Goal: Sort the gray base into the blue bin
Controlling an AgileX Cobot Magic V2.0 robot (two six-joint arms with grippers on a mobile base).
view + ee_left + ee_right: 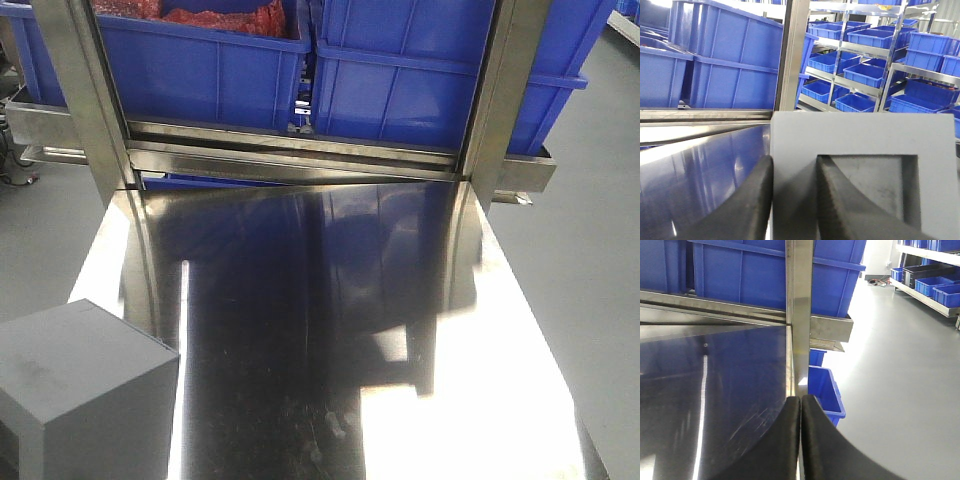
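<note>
Matte gray base (850,137) pinched by L gripper (795,167); R gripper (801,407) pads together.

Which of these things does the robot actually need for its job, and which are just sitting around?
Needed: matte gray box-shaped block, gripped by the left gripper; large bright-blue plastic bins, one likely the target.

Just there: shiny steel table; closed, empty right gripper; rack of smaller blue bins; red contents of one bin.
</note>
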